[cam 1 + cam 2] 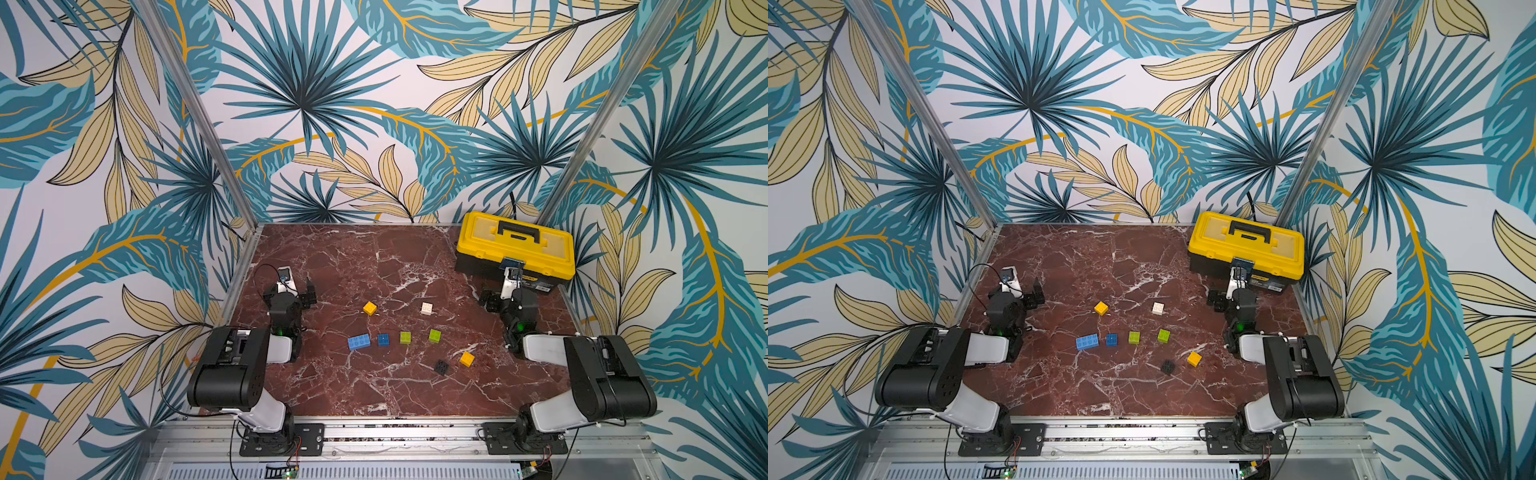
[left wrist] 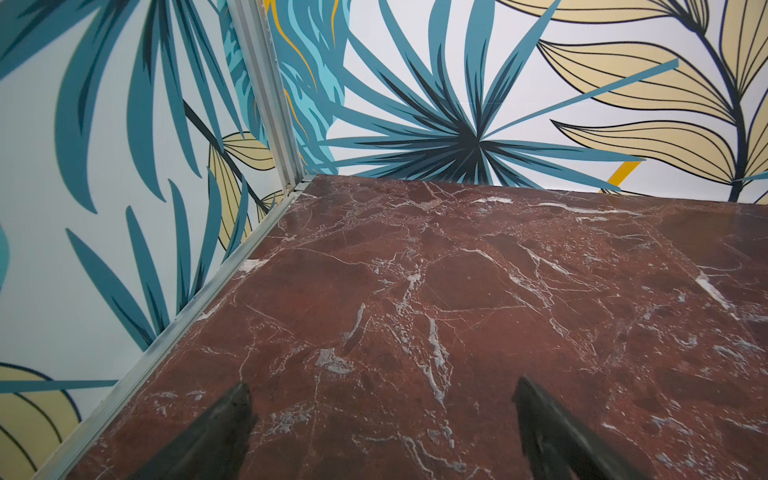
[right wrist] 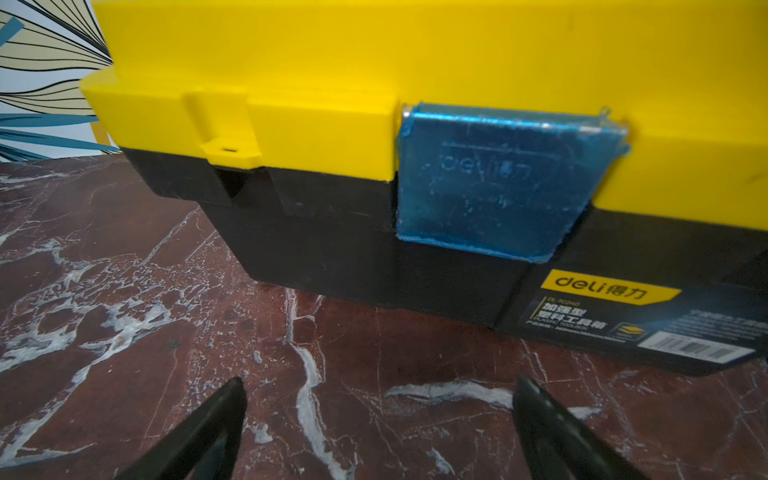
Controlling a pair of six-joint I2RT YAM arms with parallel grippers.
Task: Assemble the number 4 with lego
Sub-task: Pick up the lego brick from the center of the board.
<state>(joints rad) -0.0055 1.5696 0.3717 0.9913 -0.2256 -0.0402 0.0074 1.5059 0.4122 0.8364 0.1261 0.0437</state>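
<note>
Seen from above, eight small studded plastic bricks lie loose on a red-brown marble tabletop (image 1: pixel 332 257), none joined to another. The landmark is a long light-blue brick (image 1: pixel 359 341) at the left of the group. Just to its right, across a narrow gap, sits a dark blue square brick (image 1: pixel 383 340). Farther right in the same row come a first lime green square brick (image 1: pixel 405 337) and a second lime green square brick (image 1: pixel 435 335).

Behind the light-blue brick and slightly right is a yellow square brick (image 1: pixel 369 308), and farther right at that depth a white square brick (image 1: pixel 426 308). To its right and nearer the robot's bases lie a black square brick (image 1: pixel 441 367) and, beside that, a second yellow square brick (image 1: pixel 466 359).

Far beyond the light-blue brick, in the back right corner, stands a large yellow-and-black plastic toolbox (image 1: pixel 515 245) with its lid closed.

The left gripper (image 2: pixel 382 384) hangs low over bare marble, behind and left of the light-blue brick, its jaws spread wide and holding nothing. The right gripper (image 3: pixel 380 380) is well to the brick's right, facing the toolbox's blue latch (image 3: pixel 498 183), its jaws likewise wide apart and empty.
</note>
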